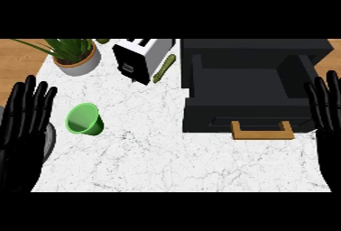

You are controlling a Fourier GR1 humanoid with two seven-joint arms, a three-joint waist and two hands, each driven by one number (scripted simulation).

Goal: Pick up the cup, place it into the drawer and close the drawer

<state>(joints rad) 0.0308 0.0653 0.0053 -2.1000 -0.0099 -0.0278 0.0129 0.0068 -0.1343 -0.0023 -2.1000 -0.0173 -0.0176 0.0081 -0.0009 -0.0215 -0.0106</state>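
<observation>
The cup (pixel 85 119) is bright green, standing upright with its open mouth facing up, at the left middle of the frame. The drawer (pixel 248 97) is black, pulled open, with a tan handle (pixel 262 131), at the upper right.

Steep head view down onto counter (pixel 173 158)
</observation>
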